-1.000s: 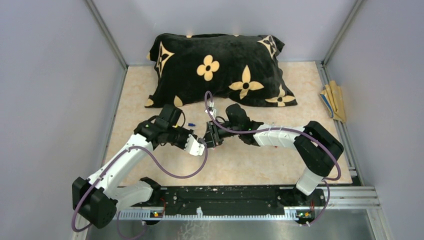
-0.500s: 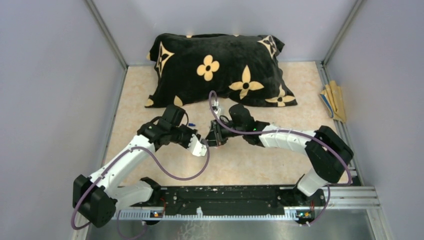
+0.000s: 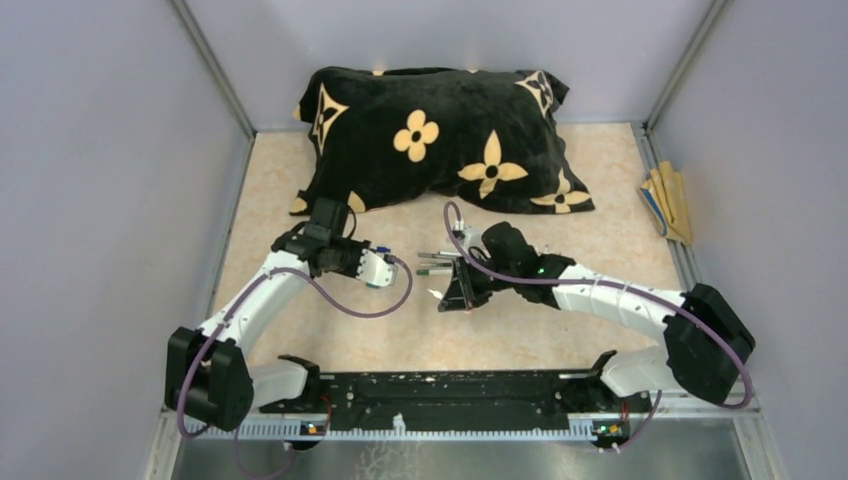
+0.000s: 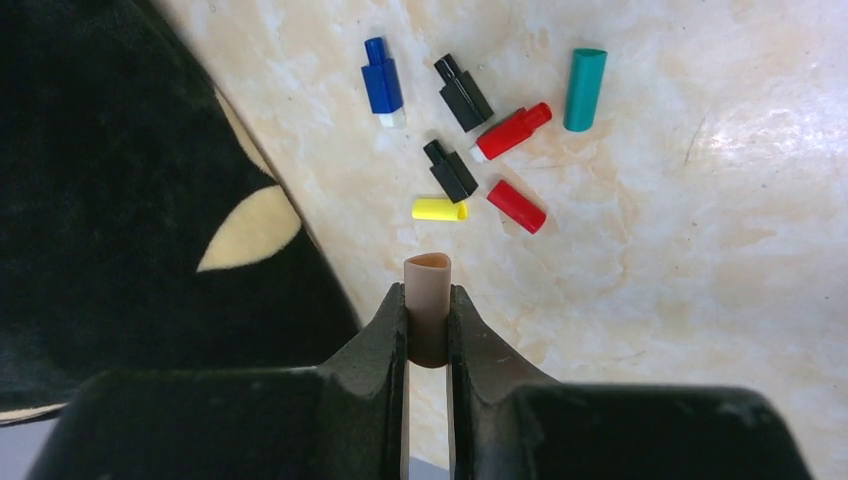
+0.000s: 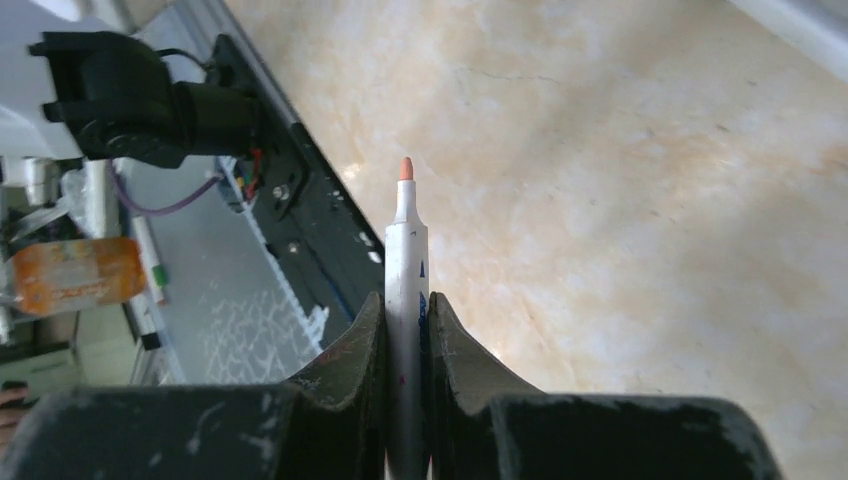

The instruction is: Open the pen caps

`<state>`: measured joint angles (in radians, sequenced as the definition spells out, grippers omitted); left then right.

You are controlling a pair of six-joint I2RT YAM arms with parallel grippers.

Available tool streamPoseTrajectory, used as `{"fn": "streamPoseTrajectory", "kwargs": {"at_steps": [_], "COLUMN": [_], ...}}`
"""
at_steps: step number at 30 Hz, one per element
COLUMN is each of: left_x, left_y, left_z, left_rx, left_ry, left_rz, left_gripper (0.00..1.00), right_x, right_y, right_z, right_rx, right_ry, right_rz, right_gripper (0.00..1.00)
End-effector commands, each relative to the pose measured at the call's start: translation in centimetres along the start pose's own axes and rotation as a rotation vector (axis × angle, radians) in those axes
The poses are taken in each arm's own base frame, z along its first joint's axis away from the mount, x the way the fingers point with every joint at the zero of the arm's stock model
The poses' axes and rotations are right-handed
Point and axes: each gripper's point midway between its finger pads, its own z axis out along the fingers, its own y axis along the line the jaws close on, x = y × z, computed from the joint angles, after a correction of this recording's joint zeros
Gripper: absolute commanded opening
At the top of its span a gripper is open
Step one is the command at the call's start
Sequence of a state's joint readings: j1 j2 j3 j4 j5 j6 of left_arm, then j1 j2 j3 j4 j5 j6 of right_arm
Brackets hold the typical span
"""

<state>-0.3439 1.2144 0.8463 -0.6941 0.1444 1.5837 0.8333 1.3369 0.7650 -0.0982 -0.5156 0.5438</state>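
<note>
Pinching the tan cap [image 4: 428, 272] over the loose caps [image 4: 450, 170] on the desk [image 4: 700, 250], the left claw [image 4: 428, 295] seems poised to drop it there; the right claw [image 5: 407, 300], well apart, clamps the uncapped pen [image 5: 407, 245].

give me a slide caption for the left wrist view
Left gripper pinches a tan cap near seven loose caps on the table.

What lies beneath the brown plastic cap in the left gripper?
Beige marble tabletop; a small yellow plastic cap lies nearest. The brown plastic cap and left gripper hide the patch directly underneath.
</note>
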Motion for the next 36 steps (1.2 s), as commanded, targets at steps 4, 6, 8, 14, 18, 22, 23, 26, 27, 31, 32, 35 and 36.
{"fn": "streamPoseTrajectory", "kwargs": {"at_steps": [4, 6, 8, 14, 18, 22, 23, 26, 27, 31, 32, 35, 36], "left_x": [-1.6, -1.9, -1.9, -1.8, -1.9, -2.1, -2.3, -2.9, -3.1, -3.7, -3.8, -4.1, -4.1], "left_y": [-0.6, -1.2, -2.1, -2.7, -2.8, -2.3, -2.1, -1.2, -0.8, 1.3, 1.7, 2.8, 3.2], "left_z": [2.3, 3.5, 4.7, 6.6, 6.8, 6.4, 6.1, 5.0, 4.6, 2.9, 2.6, 1.5, 1.1], "left_rx": [0.038, 0.085, 0.134, 0.160, 0.159, 0.146, 0.143, 0.136, 0.134, 0.114, 0.116, 0.121, 0.118], "left_ry": [-0.102, -0.119, -0.114, -0.108, -0.114, -0.124, -0.132, -0.156, -0.165, -0.194, -0.203, -0.227, -0.232], "left_rz": [-0.184, -0.248, -0.303, -0.369, -0.379, -0.400, -0.406, -0.427, -0.434, -0.494, -0.513, -0.569, -0.586], "left_gripper": [0.00, 0.00, 0.00, 0.08, 0.35, 0.47, 0.50, 0.62, 0.69, 0.95, 0.98, 0.99, 0.99], "right_x": [-3.4, -4.0, -4.4, -4.2, -3.7, -2.8, -2.6, -2.1, -1.9, -1.3, -1.1, -1.0, -1.0], "right_y": [-6.9, -8.9, -10.9, -15.2, -17.6, -20.0, -20.6, -21.9, -22.3, -23.8, -24.1, -25.0, -25.2], "right_z": [-3.9, -5.2, -6.7, -11.0, -12.3, -13.6, -14.1, -15.5, -15.8, -16.6, -16.6, -16.5, -16.4], "right_rx": [0.375, 0.452, 0.527, 0.750, 0.862, 0.994, 1.029, 1.102, 1.117, 1.161, 1.172, 1.186, 1.187], "right_ry": [-0.215, -0.280, -0.334, -0.446, -0.471, -0.486, -0.496, -0.535, -0.545, -0.557, -0.557, -0.554, -0.551], "right_rz": [0.057, 0.105, 0.151, 0.226, 0.256, 0.279, 0.290, 0.311, 0.320, 0.351, 0.357, 0.362, 0.357], "right_gripper": [0.00, 0.00, 0.00, 0.00, 0.00, 0.00, 0.00, 0.00, 0.00, 0.00, 0.00, 0.00, 0.00]}}
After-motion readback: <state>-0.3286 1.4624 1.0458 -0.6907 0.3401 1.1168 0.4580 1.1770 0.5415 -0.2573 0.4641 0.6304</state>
